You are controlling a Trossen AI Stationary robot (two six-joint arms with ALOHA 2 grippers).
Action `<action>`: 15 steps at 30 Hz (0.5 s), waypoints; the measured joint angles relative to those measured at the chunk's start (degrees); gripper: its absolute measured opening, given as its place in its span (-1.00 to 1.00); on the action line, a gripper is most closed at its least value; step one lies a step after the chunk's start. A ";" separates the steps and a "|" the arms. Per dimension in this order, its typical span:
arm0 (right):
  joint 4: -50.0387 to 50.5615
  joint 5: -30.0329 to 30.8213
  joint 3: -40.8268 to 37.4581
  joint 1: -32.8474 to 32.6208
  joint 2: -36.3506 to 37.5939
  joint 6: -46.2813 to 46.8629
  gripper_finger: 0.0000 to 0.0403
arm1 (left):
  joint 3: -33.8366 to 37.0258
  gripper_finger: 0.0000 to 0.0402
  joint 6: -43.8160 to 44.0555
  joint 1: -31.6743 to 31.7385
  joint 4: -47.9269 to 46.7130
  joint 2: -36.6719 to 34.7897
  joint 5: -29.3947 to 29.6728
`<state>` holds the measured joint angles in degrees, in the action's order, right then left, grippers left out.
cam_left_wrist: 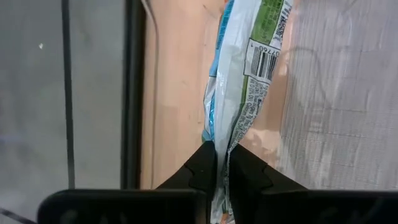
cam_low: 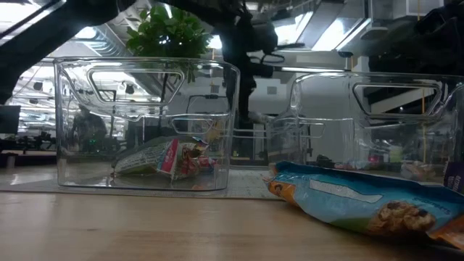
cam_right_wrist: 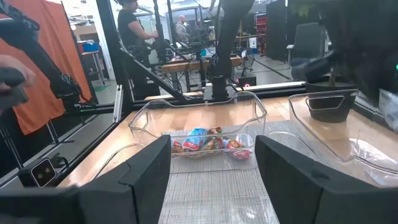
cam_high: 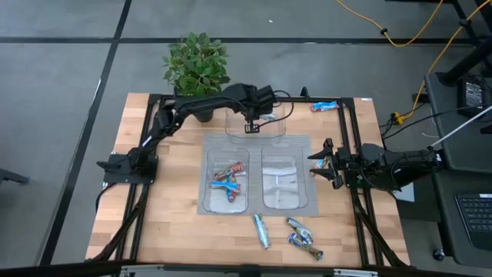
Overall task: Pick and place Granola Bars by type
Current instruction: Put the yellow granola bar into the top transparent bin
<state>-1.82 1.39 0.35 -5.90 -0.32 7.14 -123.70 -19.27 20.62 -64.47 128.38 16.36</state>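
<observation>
My left gripper [cam_high: 251, 128] reaches over the clear far tray [cam_high: 269, 132] and is shut on a pale granola bar [cam_left_wrist: 245, 74] with a green stripe and a barcode. Blue-and-red bars [cam_high: 227, 181] lie in the left tray [cam_high: 209, 158], and the right tray [cam_high: 307, 158] is empty. Three more bars [cam_high: 261, 229] [cam_high: 297, 225] [cam_high: 306, 245] lie on the wood near the front edge, and one [cam_high: 324, 106] lies at the far right. My right gripper [cam_high: 319, 165] waits open at the table's right, level, with nothing between its fingers. My left gripper pinches one end of the pale bar's wrapper [cam_left_wrist: 219, 142] between its two fingers. The fingers come steeply from above and lie in line with the bar's length. The bar hangs lengthwise below them, over the far tray; whether its lower end touches anything I cannot tell.
A grey mesh mat [cam_high: 257, 209] lies under the two near trays. A potted plant [cam_high: 197, 63] stands at the far edge by the left arm. A black frame rail [cam_high: 350, 131] runs along the right side. People stand in the room beyond the table [cam_right_wrist: 134, 31].
</observation>
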 joint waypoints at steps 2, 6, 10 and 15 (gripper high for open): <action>0.01 0.00 0.01 -0.02 0.00 0.02 0.17 | 0.00 -0.88 0.02 0.00 0.13 1.00 0.02; 0.01 0.00 0.01 -0.01 0.00 0.04 0.17 | 0.00 -0.88 0.00 -0.02 -0.04 3.05 -0.06; -0.01 0.00 0.00 0.01 0.00 -0.02 0.17 | 0.00 -0.86 0.10 -0.01 0.04 4.35 -1.09; 0.00 0.00 0.01 0.00 0.00 -0.02 0.17 | 0.06 -0.87 0.46 -0.02 0.04 5.35 -1.08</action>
<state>-1.81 1.39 0.36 -5.90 -0.32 7.12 -123.64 -18.81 20.60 -64.43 133.73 15.28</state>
